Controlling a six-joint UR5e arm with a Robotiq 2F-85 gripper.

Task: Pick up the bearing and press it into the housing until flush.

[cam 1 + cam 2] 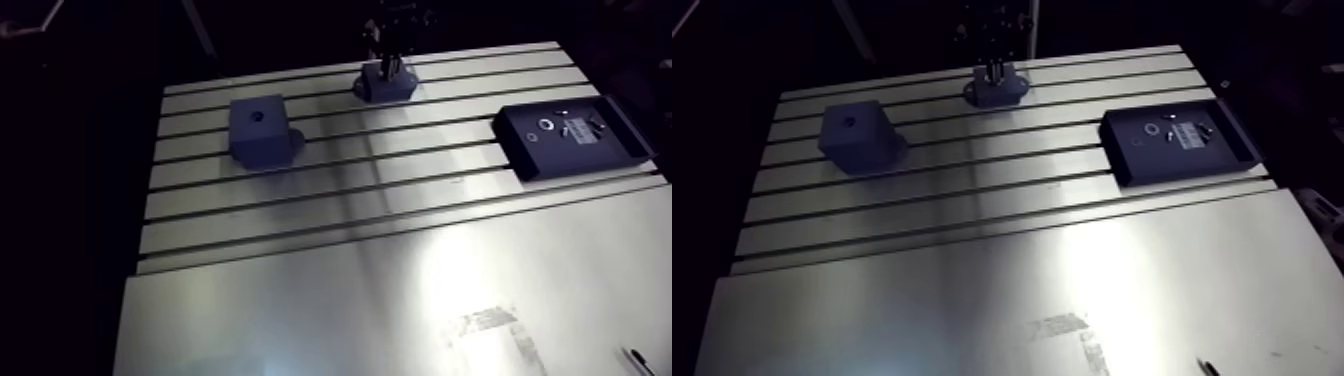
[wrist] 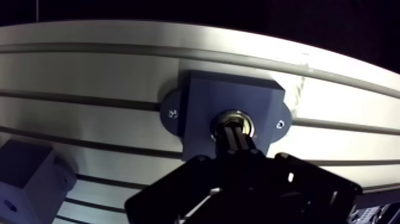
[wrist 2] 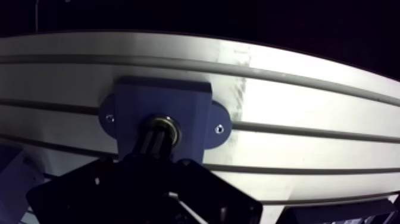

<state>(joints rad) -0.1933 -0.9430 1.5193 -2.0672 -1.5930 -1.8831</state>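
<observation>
Gripper (image 2: 237,134) pointed straight down from wrist, at far side of table (image 1: 400,250). Fingers together, no gap seen, tips on bearing (image 2: 249,124). Bearing sat in bore of housing (image 2: 232,95), metal rim showing round fingertips; flush or not, could not tell. Housing flanged, lay across table slots. Block (image 1: 258,128) well apart to one side; tray (image 1: 570,140) with small parts well apart on other.

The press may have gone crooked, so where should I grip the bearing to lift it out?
Probably from straight above, by its inner ring: the bearing lies flat in the housing bore, only its top rim showing, so its outer wall offers no hold.
</observation>
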